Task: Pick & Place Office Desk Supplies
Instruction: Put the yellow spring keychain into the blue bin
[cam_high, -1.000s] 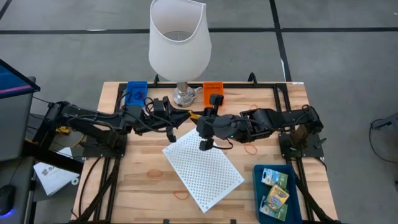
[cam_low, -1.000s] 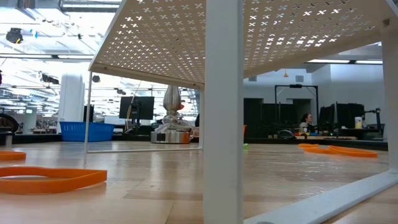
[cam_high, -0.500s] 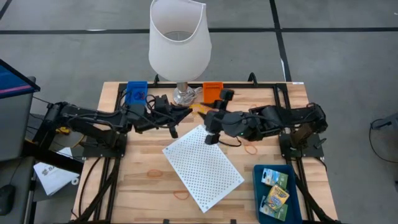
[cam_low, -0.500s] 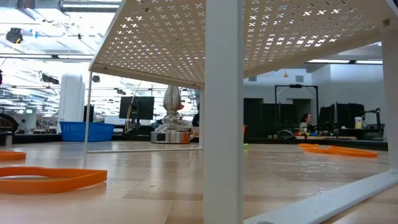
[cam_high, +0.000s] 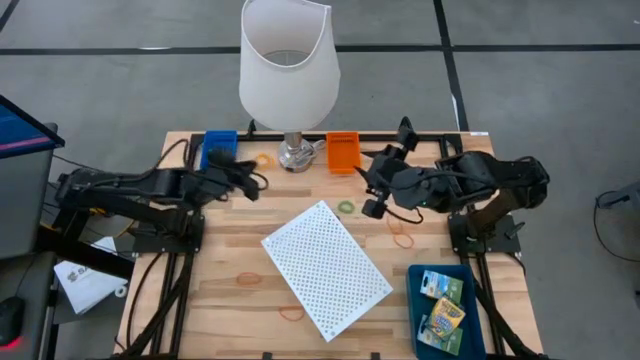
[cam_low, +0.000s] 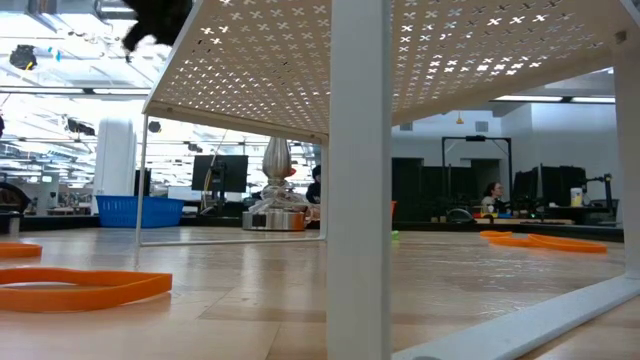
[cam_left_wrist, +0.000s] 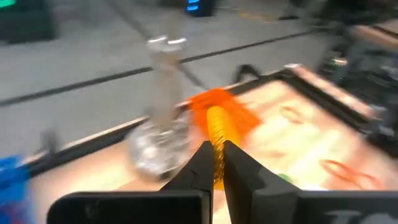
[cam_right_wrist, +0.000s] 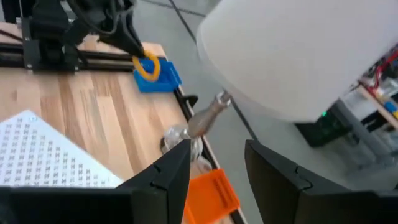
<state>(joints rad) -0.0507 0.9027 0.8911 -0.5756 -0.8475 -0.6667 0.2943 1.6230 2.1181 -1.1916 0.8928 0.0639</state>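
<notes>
My left gripper (cam_left_wrist: 216, 155) is shut on a small yellow-orange ring (cam_right_wrist: 148, 67) and stands near the far left (cam_high: 256, 172), beside the blue tray (cam_high: 218, 148). My right gripper (cam_right_wrist: 217, 174) is open with nothing between its fingers; it hovers right of the lamp base (cam_high: 374, 196), near the orange tray (cam_high: 343, 150). A green ring (cam_high: 346, 207) lies flat on the table. Orange rubber bands (cam_high: 402, 238) lie flat on the wood. Three printed boxes (cam_high: 445, 305) lie in a blue bin (cam_high: 415, 300) at the near right. My left gripper pinches the ring's rim (cam_left_wrist: 216, 134) between its two fingertips. The fingers slant downward, coming from the table's left. The ring sticks out beyond the fingertips, lifted clear of the table, in front of the blue tray.
A big white lamp (cam_high: 288, 70) stands at the far middle on a glass base (cam_high: 292, 153). A white perforated shelf (cam_high: 327, 268) stands on legs over the table's middle. More rubber bands (cam_high: 248, 278) lie at the near left.
The two grippers stood tip to tip over the table's middle, with the ring between them. My left gripper has drawn back toward the table's left edge and turned, carrying the ring. My right gripper has pulled back toward the right edge, without the ring.
</notes>
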